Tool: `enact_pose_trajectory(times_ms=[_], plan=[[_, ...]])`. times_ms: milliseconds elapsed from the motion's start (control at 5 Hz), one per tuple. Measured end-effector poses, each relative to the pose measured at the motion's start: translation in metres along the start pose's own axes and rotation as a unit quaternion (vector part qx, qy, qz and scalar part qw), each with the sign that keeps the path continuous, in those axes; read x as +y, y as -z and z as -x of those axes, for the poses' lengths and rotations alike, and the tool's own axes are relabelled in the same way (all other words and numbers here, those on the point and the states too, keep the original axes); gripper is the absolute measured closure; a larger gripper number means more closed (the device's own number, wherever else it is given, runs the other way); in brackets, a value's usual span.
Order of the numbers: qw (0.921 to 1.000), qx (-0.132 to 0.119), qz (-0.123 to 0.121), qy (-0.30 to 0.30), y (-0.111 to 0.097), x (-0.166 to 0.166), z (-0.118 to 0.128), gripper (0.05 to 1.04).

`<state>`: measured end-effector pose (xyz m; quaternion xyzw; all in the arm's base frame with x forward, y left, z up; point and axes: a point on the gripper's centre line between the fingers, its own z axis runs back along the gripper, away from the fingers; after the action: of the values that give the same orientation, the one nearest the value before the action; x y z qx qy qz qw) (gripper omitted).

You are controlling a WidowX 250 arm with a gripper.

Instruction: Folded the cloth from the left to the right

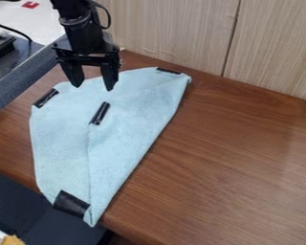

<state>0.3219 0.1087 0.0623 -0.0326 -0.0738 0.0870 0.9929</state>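
Note:
The black gripper (93,85) hangs over the upper left part of the cloth, its two fingers spread apart with nothing between them. Below it the light blue cloth (124,139) lies on the brown table, with a folded-over layer whose edge runs down its middle. Black tape strips mark the cloth at its upper left corner, its top right corner, near the middle just below the gripper, and at the bottom. The bottom tip of the cloth reaches the table's front edge.
The wooden table (238,167) extends to the right of the cloth. A light wood panel (175,33) stands along the back. At the left is a grey padded edge (27,72), and a dark chair (21,206) is below the table's front edge.

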Motion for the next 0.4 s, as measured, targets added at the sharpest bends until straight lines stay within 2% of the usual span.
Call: enact_pose_trajectory(times_ms=[200, 400], plan=[[0.9999, 0.016, 0.003, -0.004, 0.011, 0.001, 0.003, 0.083], [0.9991, 0.01, -0.008, -0.041, 0.007, 0.024, -0.001, 0.083]])
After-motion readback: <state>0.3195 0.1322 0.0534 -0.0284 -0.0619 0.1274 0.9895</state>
